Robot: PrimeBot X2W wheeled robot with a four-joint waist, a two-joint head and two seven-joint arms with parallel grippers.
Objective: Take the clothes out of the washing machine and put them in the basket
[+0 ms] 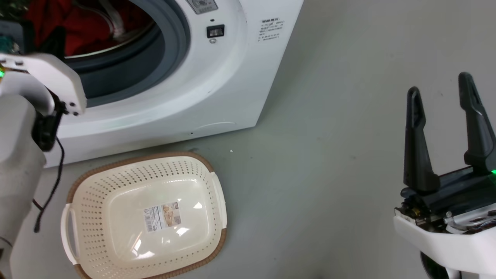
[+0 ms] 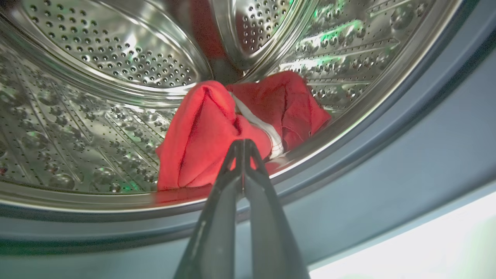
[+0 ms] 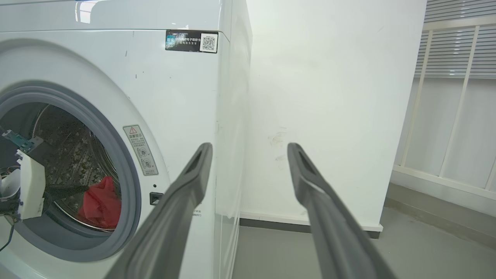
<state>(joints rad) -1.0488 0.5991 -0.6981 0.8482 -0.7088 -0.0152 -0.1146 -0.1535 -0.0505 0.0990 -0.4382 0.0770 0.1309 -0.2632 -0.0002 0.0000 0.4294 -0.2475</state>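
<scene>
- Reaching into the washer point(image 1: 232, 77), the left jaws are pressed shut, tips right at the red clothes point(image 2: 209, 131); can't tell if any fabric is pinched.
- Clothes sit heaped low in the drum point(image 2: 97, 58), near its front lip.
- Right jaws gape wide, off beside the washer above the floor point(image 1: 329, 135).
- Basket point(image 1: 135, 159) sits on the floor just in front of the washer.

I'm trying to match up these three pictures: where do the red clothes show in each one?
Head view: the clothes are at the top left, inside the washing machine.
Left wrist view: centre, lying low in the steel drum.
Right wrist view: lower left, seen through the opening.
Shared landmark: the grey door gasket around the opening.
</scene>
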